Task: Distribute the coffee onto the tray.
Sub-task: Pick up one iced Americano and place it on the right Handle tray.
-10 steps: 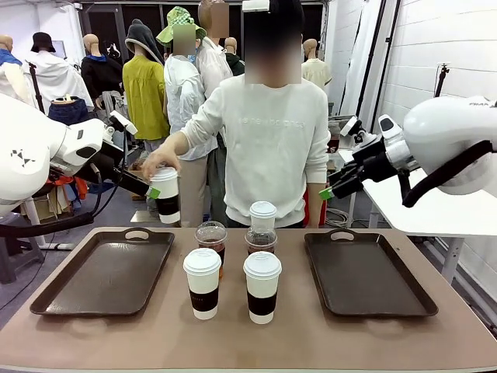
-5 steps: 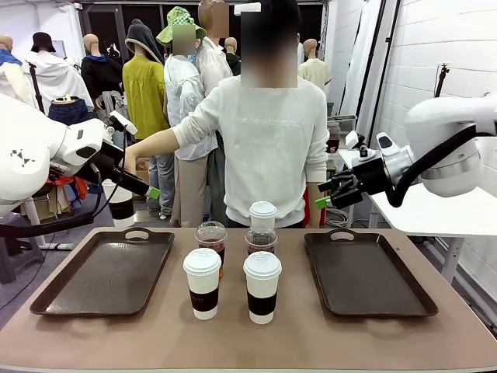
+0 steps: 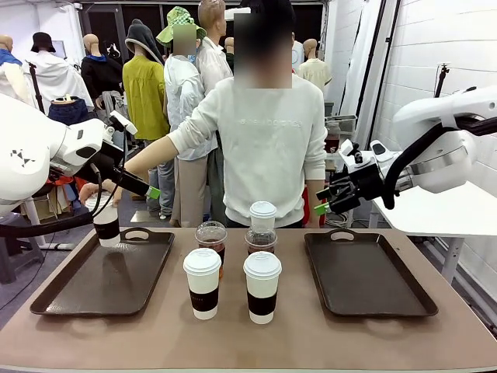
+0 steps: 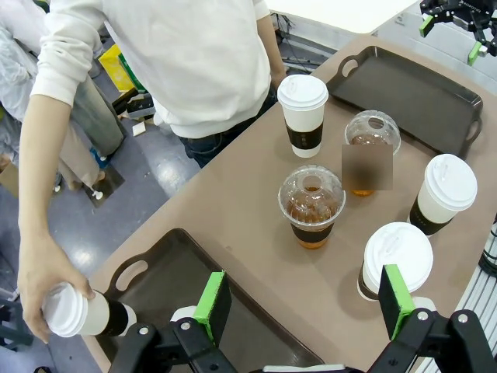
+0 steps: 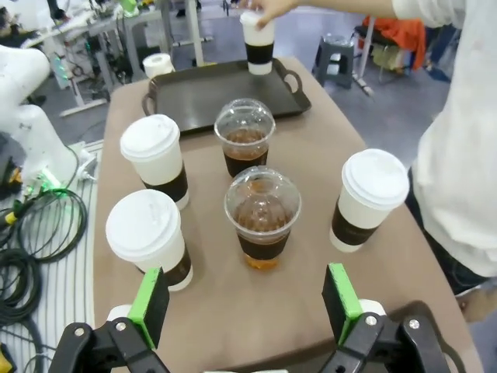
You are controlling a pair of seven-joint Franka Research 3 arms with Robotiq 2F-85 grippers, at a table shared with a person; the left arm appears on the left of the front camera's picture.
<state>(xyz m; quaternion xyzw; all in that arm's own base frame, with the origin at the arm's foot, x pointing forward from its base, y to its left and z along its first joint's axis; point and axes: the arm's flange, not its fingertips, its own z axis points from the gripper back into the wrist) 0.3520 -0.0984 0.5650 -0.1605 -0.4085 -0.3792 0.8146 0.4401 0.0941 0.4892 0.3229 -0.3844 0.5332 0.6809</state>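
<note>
A person's hand [image 3: 87, 192] holds a white paper cup with a brown sleeve [image 3: 104, 224] at the far left corner of the left tray [image 3: 101, 273]; I cannot tell whether it touches the tray. In the table's middle stand three sleeved paper cups [image 3: 203, 282] [image 3: 262, 285] [image 3: 262, 213] and two clear dome-lidded cups of dark drink [image 3: 210, 236] [image 3: 261, 240]. My left gripper [image 3: 149, 191] [image 4: 303, 299] hangs open above the left tray's far side, holding nothing. My right gripper [image 3: 321, 206] [image 5: 245, 303] hovers open above the right tray [image 3: 365, 273], looking over the cups.
The person stands at the table's far edge behind the cups, one arm stretched toward the left tray. The right wrist view shows that tray [image 5: 225, 89] beyond the cups with the held cup [image 5: 258, 37] on its far end. Cables lie on the floor to the side.
The person's hand has carried the paper cup down and to the left, from beside my left gripper to the left tray's far corner. My right gripper has dropped lower and come toward the middle.
</note>
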